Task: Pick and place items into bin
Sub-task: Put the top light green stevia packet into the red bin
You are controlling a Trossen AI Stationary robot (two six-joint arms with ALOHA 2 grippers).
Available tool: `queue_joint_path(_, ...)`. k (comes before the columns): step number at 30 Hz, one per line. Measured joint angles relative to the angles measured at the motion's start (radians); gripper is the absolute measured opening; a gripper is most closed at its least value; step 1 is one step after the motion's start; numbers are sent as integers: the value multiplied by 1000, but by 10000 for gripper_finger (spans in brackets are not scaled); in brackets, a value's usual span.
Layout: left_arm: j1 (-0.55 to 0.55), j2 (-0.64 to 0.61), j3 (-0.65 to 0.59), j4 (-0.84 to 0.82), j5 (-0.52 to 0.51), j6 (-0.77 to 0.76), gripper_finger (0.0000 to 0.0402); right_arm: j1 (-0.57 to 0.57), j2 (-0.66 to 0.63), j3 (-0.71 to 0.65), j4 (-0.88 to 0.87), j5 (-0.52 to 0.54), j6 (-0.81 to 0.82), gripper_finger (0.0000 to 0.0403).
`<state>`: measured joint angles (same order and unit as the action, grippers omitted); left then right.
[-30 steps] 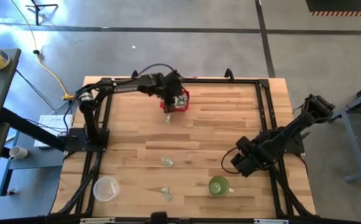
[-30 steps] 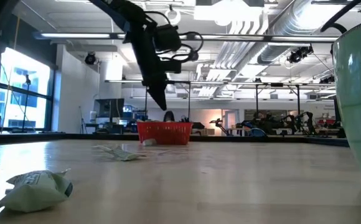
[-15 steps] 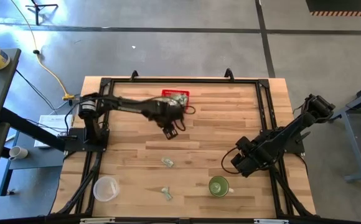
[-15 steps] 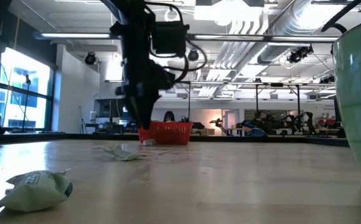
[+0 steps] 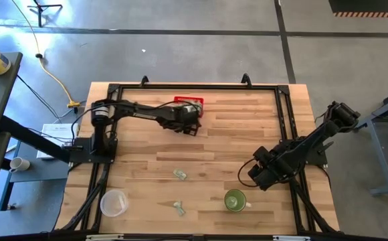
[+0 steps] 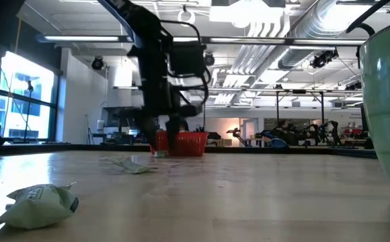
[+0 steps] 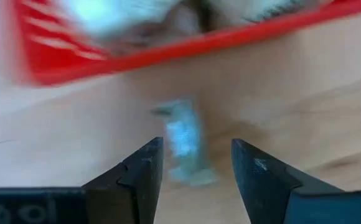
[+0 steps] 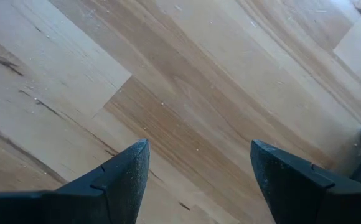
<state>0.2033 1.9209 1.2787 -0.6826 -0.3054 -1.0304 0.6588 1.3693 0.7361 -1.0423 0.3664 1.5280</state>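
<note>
The red bin [image 5: 188, 102] stands at the table's far middle with pale pieces inside it [image 7: 106, 12]. My left gripper [image 7: 196, 146] is open just on the near side of the bin [image 6: 179, 143], pointing down. One crumpled green-and-white item [image 7: 182, 140] lies on the wood between its fingers, untouched. In the high view the gripper [image 5: 188, 126] hides that item. Two more items [image 5: 180, 174] [image 5: 178, 208] lie on the table toward the near edge. My right gripper [image 8: 199, 155] waits open over bare wood at the right [image 5: 261, 175].
A clear plastic cup [image 5: 114, 202] stands at the near left and a round green cup [image 5: 234, 199] at the near right, close to the right arm. A black frame [image 5: 284, 114] runs round the table top. Bare wood lies in the middle.
My left gripper has come away from over the bin toward the table's near edge and has sunk close to the wood. It has rolled about its own axis, so that its fingers now stand on either side of the item beside the bin.
</note>
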Motion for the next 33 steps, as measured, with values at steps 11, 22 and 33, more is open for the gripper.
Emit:
queue_joint_path(11, 6, 46, 5, -13, 40, 169, 93, 3, 0, 0, 0, 3, -7, 270)
queue_joint_path(22, -35, -123, 214, -231, 116, 635, 42, 3, 0, 0, -26, 8, -10, 270)
queue_joint_path(33, 169, -30, 254, -59, 99, 1130, 177, 2, 0, 0, -28, -11, 12, 270)
